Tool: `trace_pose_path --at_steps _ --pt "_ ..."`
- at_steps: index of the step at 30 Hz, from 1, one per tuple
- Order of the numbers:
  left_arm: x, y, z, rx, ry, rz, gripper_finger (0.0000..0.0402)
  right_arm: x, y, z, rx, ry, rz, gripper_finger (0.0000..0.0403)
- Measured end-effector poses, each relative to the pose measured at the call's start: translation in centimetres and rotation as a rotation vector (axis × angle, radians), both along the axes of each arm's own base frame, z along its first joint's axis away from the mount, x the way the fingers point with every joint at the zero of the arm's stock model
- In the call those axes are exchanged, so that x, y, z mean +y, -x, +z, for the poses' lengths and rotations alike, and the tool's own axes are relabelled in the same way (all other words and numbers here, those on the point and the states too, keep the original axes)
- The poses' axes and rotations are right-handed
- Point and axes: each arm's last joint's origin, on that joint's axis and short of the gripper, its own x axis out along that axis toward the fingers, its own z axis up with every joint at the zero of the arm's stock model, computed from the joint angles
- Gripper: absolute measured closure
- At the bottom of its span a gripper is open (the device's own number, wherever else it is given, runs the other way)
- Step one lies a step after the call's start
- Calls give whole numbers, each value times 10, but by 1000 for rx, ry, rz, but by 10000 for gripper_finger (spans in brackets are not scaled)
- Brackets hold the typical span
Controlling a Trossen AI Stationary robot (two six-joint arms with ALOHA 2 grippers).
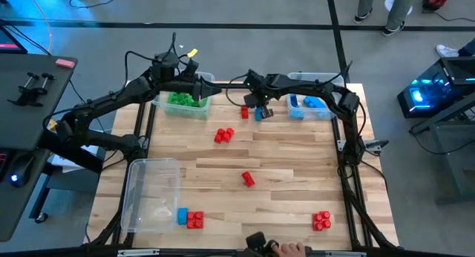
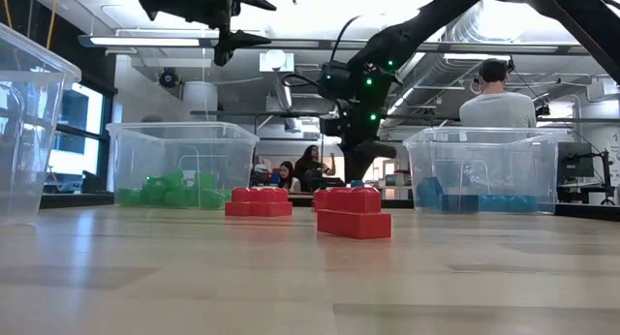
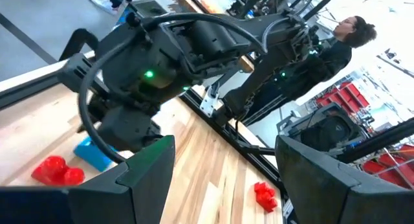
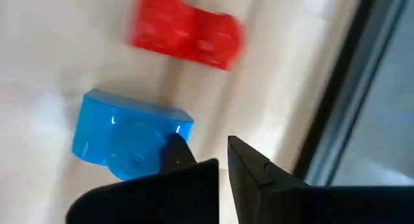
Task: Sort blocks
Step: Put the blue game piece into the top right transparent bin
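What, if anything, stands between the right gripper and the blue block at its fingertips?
Nothing visible. The right gripper holds the blue block, its fingers shut on it, with nothing between them. The red block lies just past it, not in the way.

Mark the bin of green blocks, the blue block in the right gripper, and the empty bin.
green-block bin (image 1: 165, 108): high view, near wall.
blue block (image 4: 123, 136): right wrist view, top face.
empty bin (image 1: 141, 194): high view, bare floor.

Red blocks (image 1: 223, 135) scattered; green, blue binned.
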Motion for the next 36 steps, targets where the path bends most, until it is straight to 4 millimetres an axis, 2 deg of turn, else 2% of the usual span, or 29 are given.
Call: trace_pose_path --at_steps 12,19,27,31,36 --pt "-4 -1 -3 27 5 -19 149 53 -9 -3 84 -175 77 403" --pt "-4 -1 -3 31 -4 -22 149 98 -12 -5 172 -296 119 403" --pt "-4 -1 -5 50 -29 -33 149 147 -5 -7 357 -403 119 403" --pt "-4 -1 -5 51 -52 -39 149 163 -2 1 377 -402 128 403" --pt "-4 -1 -5 52 -73 -45 149 160 8 30 291 -401 -4 403"
